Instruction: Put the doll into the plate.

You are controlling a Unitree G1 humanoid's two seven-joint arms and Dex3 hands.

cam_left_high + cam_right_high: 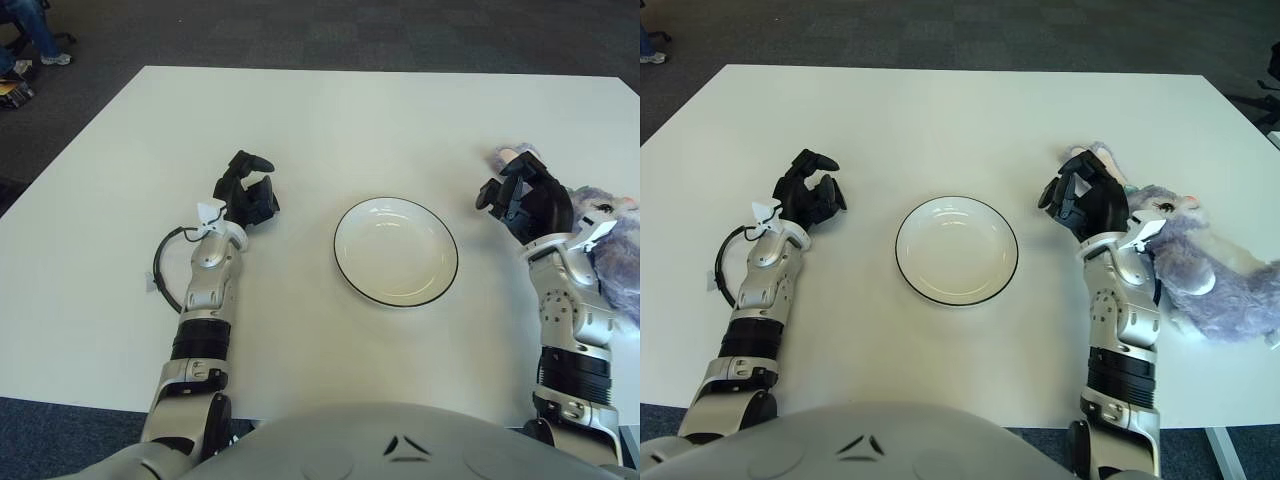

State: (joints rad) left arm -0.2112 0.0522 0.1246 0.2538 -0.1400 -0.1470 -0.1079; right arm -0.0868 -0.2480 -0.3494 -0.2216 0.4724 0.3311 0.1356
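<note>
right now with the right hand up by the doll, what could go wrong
1. The right hand shows beside the doll's ear end, not its body; a grasp there may catch only the ear, and the soft toy could dangle or slip.
2. The doll lies on the table's right side, so a sideways nudge might push it further from the plate.
3. The doll looks clearly longer than the plate is wide, so it may overhang the rim.
The left hand shows left of the plate.

Doll (1210, 275): fluffy grey-lilac plush cloth. Plate (956, 250): glossy white glaze, dark rim. Table (940, 120): smooth matt white. Floor (940, 30): dark rough carpet.
</note>
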